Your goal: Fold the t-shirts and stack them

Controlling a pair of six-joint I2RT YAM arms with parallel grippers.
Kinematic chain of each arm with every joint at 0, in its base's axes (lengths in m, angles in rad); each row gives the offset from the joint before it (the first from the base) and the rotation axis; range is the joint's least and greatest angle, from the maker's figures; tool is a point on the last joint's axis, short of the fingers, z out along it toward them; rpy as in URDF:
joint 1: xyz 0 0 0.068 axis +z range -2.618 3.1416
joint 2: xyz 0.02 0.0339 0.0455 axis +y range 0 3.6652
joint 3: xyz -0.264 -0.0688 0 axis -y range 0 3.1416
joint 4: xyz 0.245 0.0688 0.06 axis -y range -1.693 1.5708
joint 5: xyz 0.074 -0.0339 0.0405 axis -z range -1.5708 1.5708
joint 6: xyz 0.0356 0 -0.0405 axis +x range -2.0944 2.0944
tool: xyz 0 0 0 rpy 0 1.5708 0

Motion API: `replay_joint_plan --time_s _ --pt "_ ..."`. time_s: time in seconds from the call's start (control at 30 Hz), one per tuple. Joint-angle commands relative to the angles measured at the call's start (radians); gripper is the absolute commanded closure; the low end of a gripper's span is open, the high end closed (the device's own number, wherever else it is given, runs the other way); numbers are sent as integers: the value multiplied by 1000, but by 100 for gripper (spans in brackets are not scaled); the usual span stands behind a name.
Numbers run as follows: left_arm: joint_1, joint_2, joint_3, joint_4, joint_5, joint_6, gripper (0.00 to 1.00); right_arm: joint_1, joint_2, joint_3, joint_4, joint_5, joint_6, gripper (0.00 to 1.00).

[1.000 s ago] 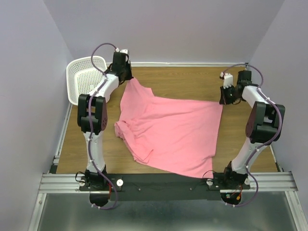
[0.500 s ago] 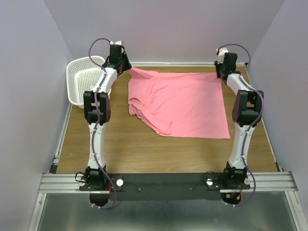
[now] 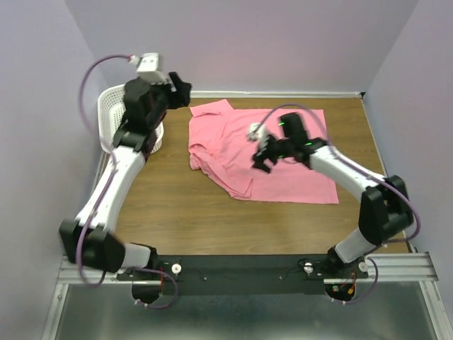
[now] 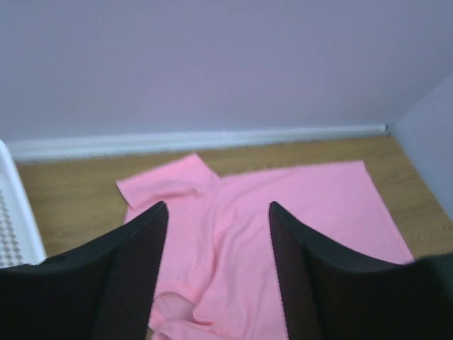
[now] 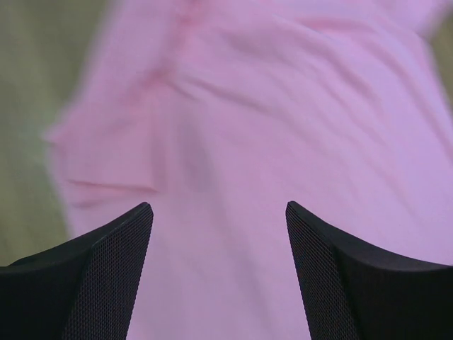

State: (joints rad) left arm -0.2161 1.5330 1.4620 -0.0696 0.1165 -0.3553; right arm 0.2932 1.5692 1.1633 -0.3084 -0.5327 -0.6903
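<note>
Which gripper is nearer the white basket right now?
Left. The left gripper hangs open just to the right of the white basket, near the far-left sleeve of the pink t-shirt. The right gripper is open over the shirt's middle, well away from the basket.

The right gripper (image 5: 218,205) hangs with its jaws wide apart above the blurred pink t-shirt (image 5: 255,106), with the wooden table (image 5: 25,85) visible at the left.

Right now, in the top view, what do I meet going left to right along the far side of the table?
Basket → left gripper → t-shirt. The right gripper hangs over the t-shirt, so it has no place of its own in the order.
</note>
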Motion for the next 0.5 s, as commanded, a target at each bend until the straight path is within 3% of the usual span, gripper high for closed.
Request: replay_joint_plan --time_s 0.0,0.1,0.23,0.47 --pt "17 -333 -280 68 -211 101 25 353 57 -41 -16 14 116 18" --pt "26 -605 -513 108 -284 136 18 475 173 78 136 255 316 18" --pt "27 -919 -757 93 -342 177 11 538 356 205 143 460 422 21" --pt "26 -1044 -781 71 -367 193 7 574 462 271 143 654 474 32"
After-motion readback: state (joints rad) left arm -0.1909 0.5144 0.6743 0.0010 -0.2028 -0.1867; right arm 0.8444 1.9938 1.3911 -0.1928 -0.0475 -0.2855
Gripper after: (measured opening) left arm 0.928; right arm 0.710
